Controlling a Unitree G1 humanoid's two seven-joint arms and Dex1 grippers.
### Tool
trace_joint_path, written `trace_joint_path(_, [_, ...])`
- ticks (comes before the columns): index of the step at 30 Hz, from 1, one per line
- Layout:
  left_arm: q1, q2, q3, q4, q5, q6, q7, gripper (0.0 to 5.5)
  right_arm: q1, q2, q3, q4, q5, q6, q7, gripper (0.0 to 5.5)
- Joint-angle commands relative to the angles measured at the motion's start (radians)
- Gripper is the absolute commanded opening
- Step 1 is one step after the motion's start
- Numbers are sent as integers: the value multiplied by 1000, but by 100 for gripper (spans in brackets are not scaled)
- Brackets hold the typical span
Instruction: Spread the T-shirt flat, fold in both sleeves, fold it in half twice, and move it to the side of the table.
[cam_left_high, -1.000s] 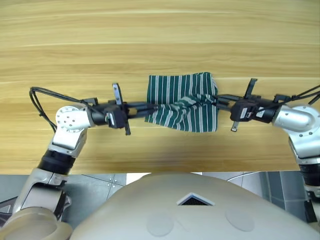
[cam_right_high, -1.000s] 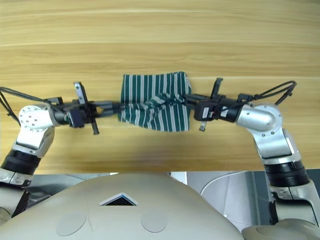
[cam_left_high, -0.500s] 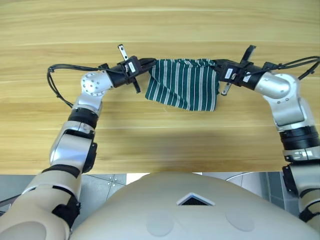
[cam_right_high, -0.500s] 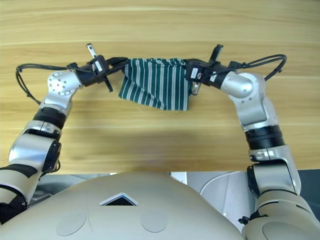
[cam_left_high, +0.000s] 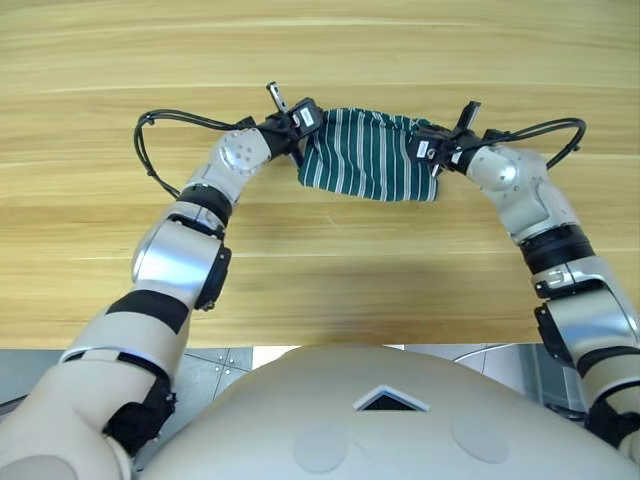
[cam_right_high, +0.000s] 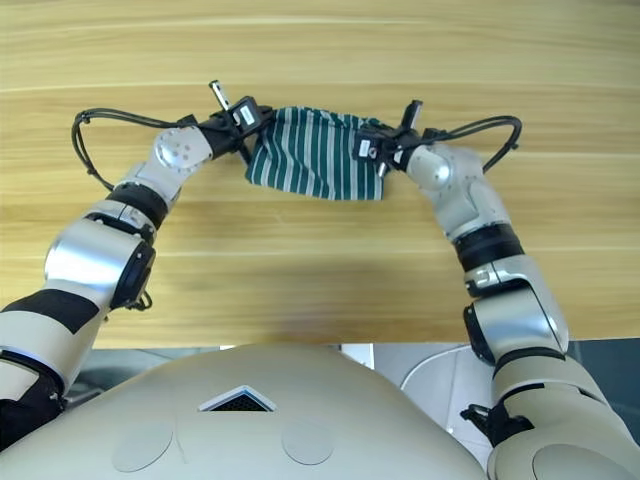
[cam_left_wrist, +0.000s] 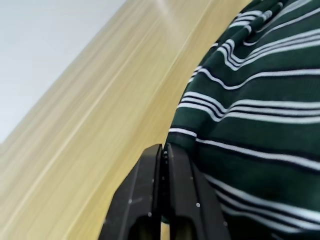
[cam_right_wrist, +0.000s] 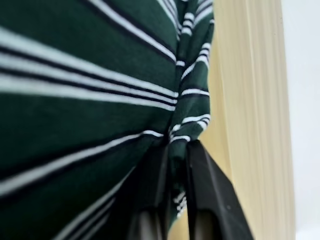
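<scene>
The T-shirt (cam_left_high: 368, 155), dark green with white stripes, is folded into a small rectangle and held stretched out on the wooden table (cam_left_high: 320, 50). My left gripper (cam_left_high: 308, 128) is shut on its upper left corner. My right gripper (cam_left_high: 415, 135) is shut on its upper right corner. In the left wrist view the black fingers (cam_left_wrist: 160, 200) pinch the striped cloth (cam_left_wrist: 250, 125). Seen from the right wrist, the fingers (cam_right_wrist: 170, 200) clamp a fold of the same shirt (cam_right_wrist: 75, 75).
The wooden table stretches far beyond the shirt and on both sides. Its near edge (cam_left_high: 300, 345) runs across the lower part of the eye views, with floor (cam_left_high: 210, 358) below it.
Both grippers have carried the shirt away from me toward the middle of the table, arms stretching out. The shirt lies flatter than a second ago.
</scene>
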Motion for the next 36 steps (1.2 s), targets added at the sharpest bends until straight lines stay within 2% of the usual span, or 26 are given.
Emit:
trace_joint_path(1, [10,-7,23,33,1,81,-67,88,8,16,-25,119,24,23,-30,118])
trace_joint_path(4, [-12,6,83,34,-36,121,-20,129,-8,22,-133,124,153,13,-28,160])
trace_joint_path(7, [-52,16,178,33,-98,166,76,183,-44,54,-293,156,369,11,18,219])
trace_joint_path(12, [-83,11,372,28,-247,198,98,186,-169,109,-546,301,684,74,97,308])
trace_joint_path(15, [-67,-2,540,-2,-431,130,-112,186,-191,96,-625,324,765,49,119,363])
trace_joint_path(18, [-48,-11,664,-42,-589,77,-362,186,-161,112,-599,233,738,-39,136,421])
trace_joint_path(20, [-18,-21,682,-83,-638,9,-546,151,-141,130,-553,151,691,-111,131,448])
trace_joint_path(22, [26,-31,661,-130,-652,-77,-717,120,-129,137,-481,95,598,-182,101,448])
trace_joint_path(24, [81,-39,619,-184,-657,-136,-892,88,-133,139,-408,74,500,-228,68,417])
trace_joint_path(27, [149,-32,539,-217,-615,-203,-1039,29,-163,138,-327,110,382,-262,18,351])
trace_joint_path(29, [172,-25,504,-226,-599,-227,-1088,4,-175,142,-294,124,341,-274,6,320])
trace_joint_path(31, [186,-15,477,-235,-588,-236,-1122,0,-186,139,-255,146,282,-287,-22,288])
trace_joint_path(36, [175,20,415,-210,-505,-303,-1048,0,-190,130,-166,182,174,-306,-45,190])
